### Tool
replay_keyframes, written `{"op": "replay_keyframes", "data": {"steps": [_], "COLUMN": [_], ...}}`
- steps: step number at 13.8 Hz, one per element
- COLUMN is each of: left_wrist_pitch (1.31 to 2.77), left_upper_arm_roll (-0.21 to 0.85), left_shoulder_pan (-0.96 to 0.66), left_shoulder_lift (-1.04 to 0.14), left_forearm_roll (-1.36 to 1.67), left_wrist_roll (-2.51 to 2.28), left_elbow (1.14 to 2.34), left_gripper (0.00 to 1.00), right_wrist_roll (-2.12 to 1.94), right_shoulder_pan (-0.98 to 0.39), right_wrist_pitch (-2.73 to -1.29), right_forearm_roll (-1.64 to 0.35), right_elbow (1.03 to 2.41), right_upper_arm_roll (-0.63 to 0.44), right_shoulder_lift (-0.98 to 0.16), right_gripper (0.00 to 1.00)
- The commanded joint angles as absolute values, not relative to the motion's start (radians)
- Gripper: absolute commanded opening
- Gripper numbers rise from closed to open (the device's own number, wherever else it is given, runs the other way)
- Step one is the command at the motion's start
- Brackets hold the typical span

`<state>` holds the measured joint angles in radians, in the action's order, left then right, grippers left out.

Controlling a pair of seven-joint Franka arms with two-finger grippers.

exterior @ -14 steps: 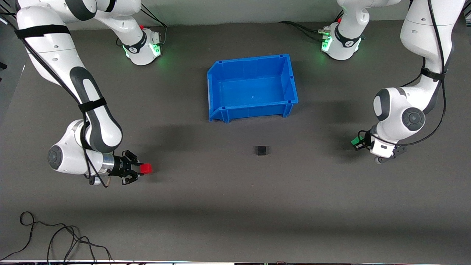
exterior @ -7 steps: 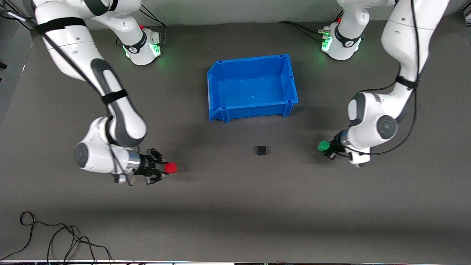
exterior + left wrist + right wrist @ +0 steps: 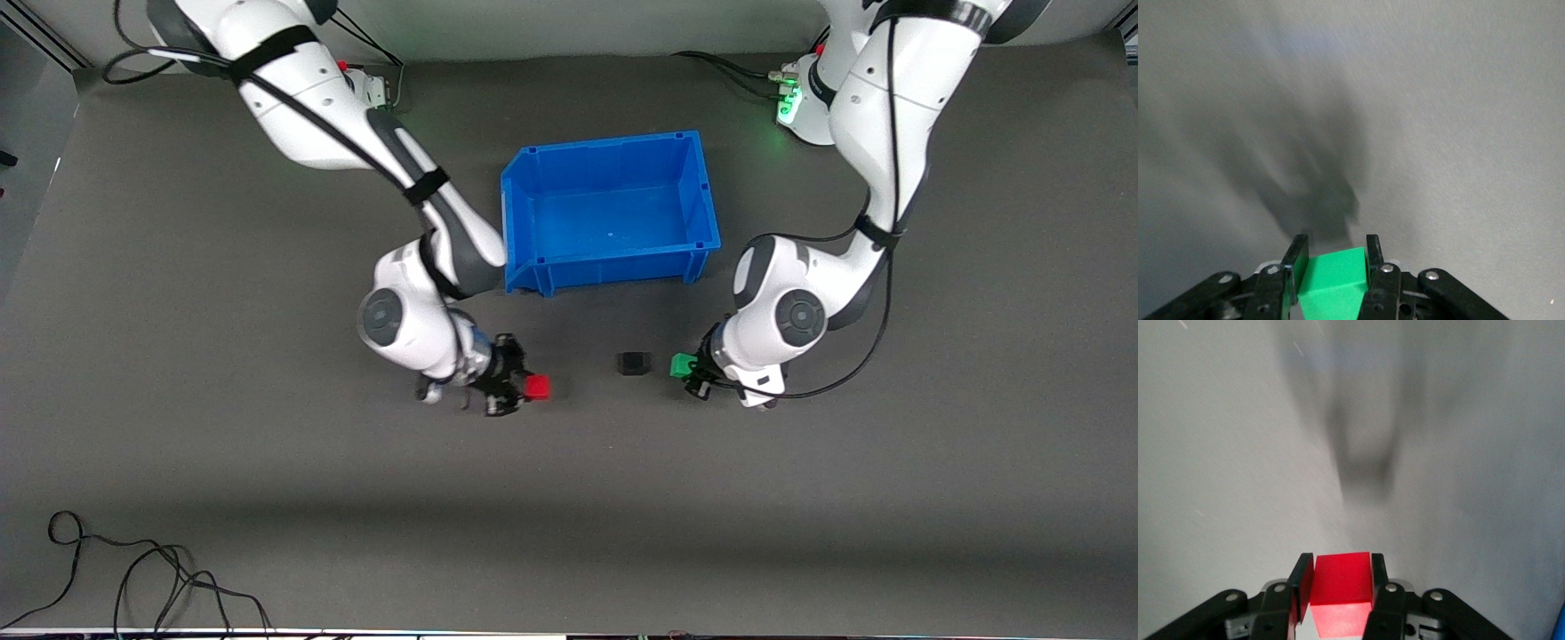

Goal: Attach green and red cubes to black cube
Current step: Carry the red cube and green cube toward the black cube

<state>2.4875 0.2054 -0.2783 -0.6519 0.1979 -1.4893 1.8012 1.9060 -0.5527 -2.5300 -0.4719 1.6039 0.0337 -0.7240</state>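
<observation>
**Two Cubes Held, None Stuck On Yet**

Two small cubes are up off the dark grey counter [image 3: 267, 498], each one held by an arm. The left gripper [image 3: 689, 372] has its jaws clenched on the bright green plastic cube [image 3: 682, 365], just beside the small matte black cube [image 3: 632, 363] but not touching it. The right gripper [image 3: 520, 388] has its jaws clenched on the bright red plastic cube [image 3: 536, 387], a bit farther off toward the right arm's end.

The black cube sits alone on the counter between them. So picking up looks done. Pushing both cubes onto the black one is still left.

A big blue plastic bin [image 3: 702, 191] sits farther from the front camera, out of the way. Black cables [image 3: 133, 569] lie near the front edge. Nothing blocks the path.
</observation>
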Motion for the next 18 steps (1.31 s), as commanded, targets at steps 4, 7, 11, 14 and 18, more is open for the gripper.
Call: {"op": "replay_keyframes", "data": {"steps": [4, 7, 11, 14, 18], "left_wrist_pitch": [2.467, 2.467, 2.448, 2.398, 2.399], "left_upper_arm_roll": [0.186, 0.184, 0.184, 0.183, 0.183], "left_shoulder_pan": [-0.347, -0.380, -0.379, -0.377, -0.379], "left_shoulder_lift": [-0.736, -0.750, -0.749, -0.749, -0.755], "left_forearm_roll": [0.114, 0.107, 0.045, -0.023, -0.023], "left_wrist_roll": [-1.667, -1.707, -1.707, -1.709, -1.709], "left_elbow": [1.671, 1.651, 1.666, 1.667, 1.667], "left_gripper": [0.00, 0.00, 0.00, 0.00, 0.00], "right_wrist_roll": [2.025, 2.045, 2.051, 2.051, 2.049], "right_shoulder_pan": [-0.670, -0.696, -0.713, -0.715, -0.715], "right_wrist_pitch": [-2.628, -2.663, -2.683, -2.686, -2.686], "right_forearm_roll": [-0.477, -0.477, -0.476, -0.460, -0.442], "right_elbow": [1.534, 1.525, 1.497, 1.497, 1.499], "right_upper_arm_roll": [0.014, 0.014, 0.014, 0.014, 0.012], "right_shoulder_lift": [-0.811, -0.833, -0.862, -0.864, -0.868], "right_gripper": [0.35, 0.35, 0.36, 0.36, 0.36]}}
